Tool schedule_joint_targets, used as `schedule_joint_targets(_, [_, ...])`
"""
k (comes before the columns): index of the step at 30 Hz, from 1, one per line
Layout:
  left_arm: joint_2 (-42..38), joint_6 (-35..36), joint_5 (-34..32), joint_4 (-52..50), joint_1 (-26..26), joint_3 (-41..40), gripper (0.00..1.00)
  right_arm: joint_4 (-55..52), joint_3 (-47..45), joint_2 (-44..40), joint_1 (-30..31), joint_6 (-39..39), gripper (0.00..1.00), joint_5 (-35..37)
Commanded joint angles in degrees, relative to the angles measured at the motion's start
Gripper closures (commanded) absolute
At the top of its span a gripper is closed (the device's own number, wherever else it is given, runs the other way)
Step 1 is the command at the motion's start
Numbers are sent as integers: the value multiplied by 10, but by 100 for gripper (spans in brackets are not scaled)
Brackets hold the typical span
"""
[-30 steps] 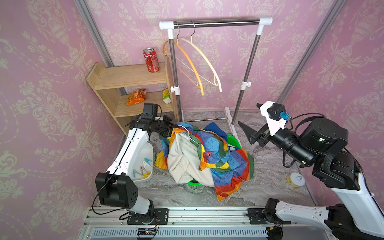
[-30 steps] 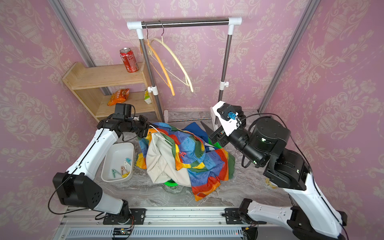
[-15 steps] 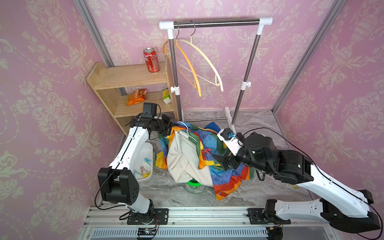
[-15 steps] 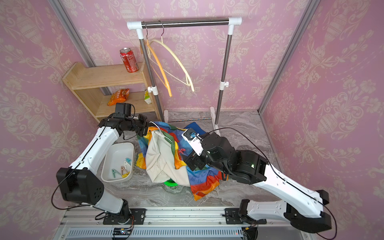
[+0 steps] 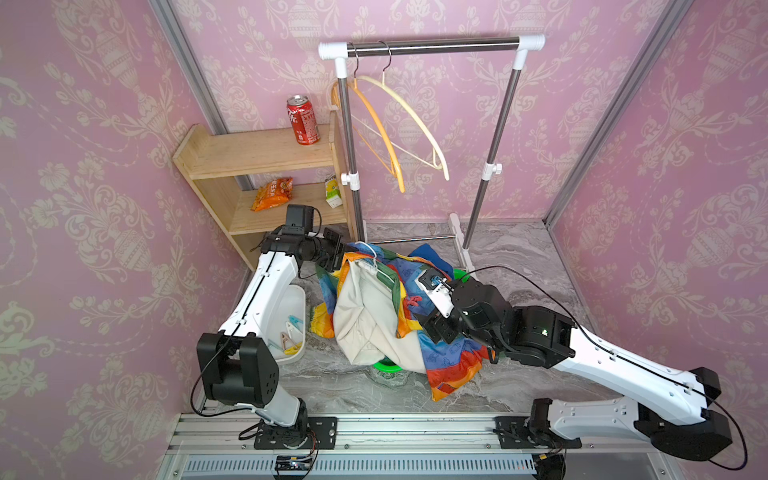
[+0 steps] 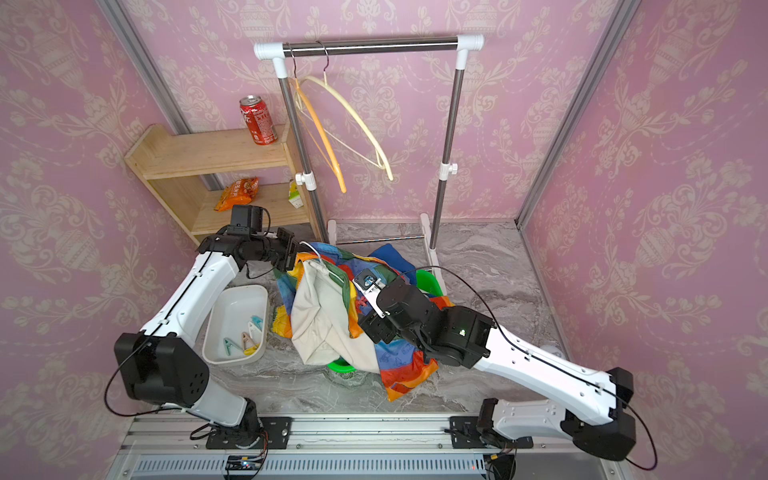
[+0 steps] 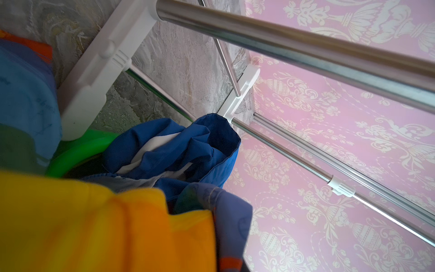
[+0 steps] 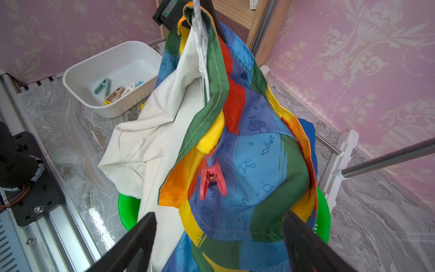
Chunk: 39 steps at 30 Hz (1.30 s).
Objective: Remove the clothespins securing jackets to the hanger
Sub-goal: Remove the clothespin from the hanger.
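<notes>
Mid-floor, draped over a green basin (image 5: 386,366): rainbow jacket (image 5: 446,361), cream lining turned outward on its left side, held up at the collar by the left gripper (image 5: 338,257). Jaws there closed on the collar cloth, right at the hook of a white hanger (image 5: 374,266). Hanger pinched as well or not: impossible to tell.

From the left wrist, own fingers out of frame, only yellow-orange cloth close up. Beyond it, something barely seen from the right wrist: a blue jacket (image 7: 179,146) with white panels, bunched against the basin rim, beside the far rack's white foot.

From the right wrist, clearest of all: one red clothespin (image 8: 211,177) clipped on the rainbow jacket's right-hand face, on a blue patch next to the orange edge. Just short of it, the right gripper (image 8: 219,213), jaws spread wide, gripping nothing, not touching the pin. In both top views the same pin only a small red speck, just left of that gripper's black body.

Left of the jackets, beside the left arm: white tub (image 6: 216,316) holding loose clothespins (image 6: 245,337) in teal, pink-beige, white, light blue and yellow, also plain from the right wrist.

Far side, top views only: rack (image 5: 432,41) with two bare hangers (image 5: 395,137), orange and cream. Far left: wooden shelf (image 5: 257,153) with a red can (image 5: 303,124).
</notes>
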Motion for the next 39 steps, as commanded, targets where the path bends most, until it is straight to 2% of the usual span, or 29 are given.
schedule_joint_targets(1, [-12, -9, -4, 5, 6, 13, 100, 55, -9, 10, 2, -5, 20, 32])
schedule_joint_targets(6, [-20, -10, -2, 5, 7, 9, 100, 73, -12, 32, -6, -12, 24, 16])
schedule_joint_targets(9, [-27, -11, -1, 6, 6, 2, 100, 68, -12, 40, -9, -14, 18, 13])
schedule_joint_targets(12, [-31, -15, 0, 9, 8, -6, 100, 65, -15, 41, -15, -13, 17, 7])
schedule_joint_targets(20, [-33, -17, 4, 13, 11, -11, 100, 46, -29, 33, -30, -11, 26, -4])
schedule_joint_targets(23, [-32, -18, 5, 13, 11, -11, 100, 46, -30, 33, -34, -9, 31, -11])
schedule_joint_targets(25, [-32, -17, 5, 12, 12, -9, 100, 47, -29, 36, -34, -8, 39, -13])
schedule_joint_targets(32, [-33, -17, 9, 9, 11, -14, 100, 65, -31, 34, -35, -13, 47, -12])
schedule_joint_targets(35, [-33, -13, 10, 6, 11, -15, 100, 67, -26, 40, -34, -17, 57, -18])
schedule_joint_targets(37, [-33, -11, 12, 5, 11, -16, 100, 66, -22, 42, -35, -17, 67, -20])
schedule_joint_targets(39, [-33, -11, 12, 4, 11, -16, 100, 64, -20, 44, -35, -18, 70, -20])
